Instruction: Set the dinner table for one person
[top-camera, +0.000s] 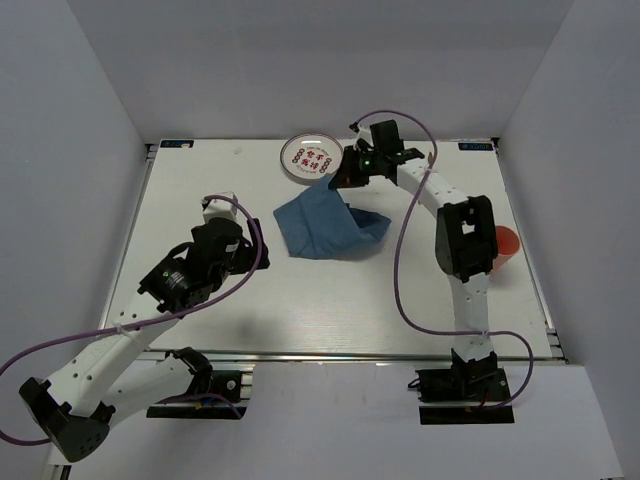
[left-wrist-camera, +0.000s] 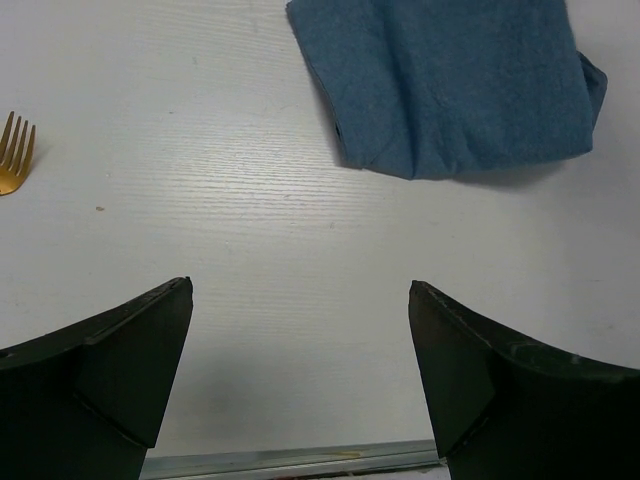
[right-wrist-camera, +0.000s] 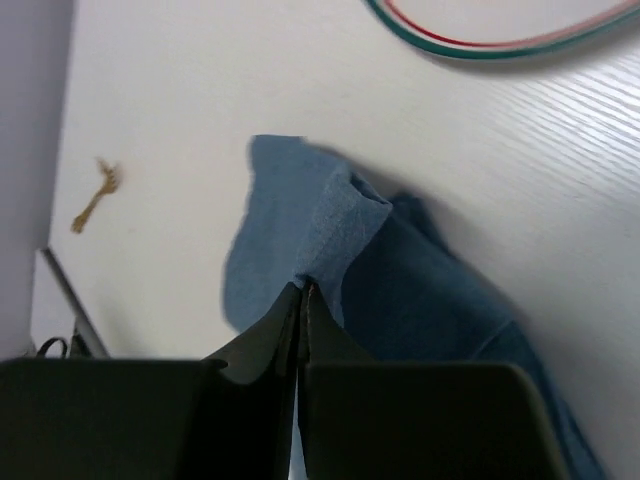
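The white dinner table (top-camera: 330, 300) holds a crumpled blue cloth placemat (top-camera: 325, 228) at its middle. My right gripper (top-camera: 338, 180) is shut on the placemat's far corner (right-wrist-camera: 335, 225) and lifts it off the table, just in front of a white plate (top-camera: 310, 154) with red marks at the far edge. My left gripper (top-camera: 215, 208) is open and empty above the table, left of the placemat (left-wrist-camera: 450, 80). A gold fork (left-wrist-camera: 14, 155) lies at the left edge of the left wrist view and shows small in the right wrist view (right-wrist-camera: 95, 195).
An orange-red cup (top-camera: 506, 242) stands at the right side, partly behind my right arm. The plate's rim (right-wrist-camera: 480, 40) shows in the right wrist view. A silver rail (top-camera: 350, 355) runs along the near edge.
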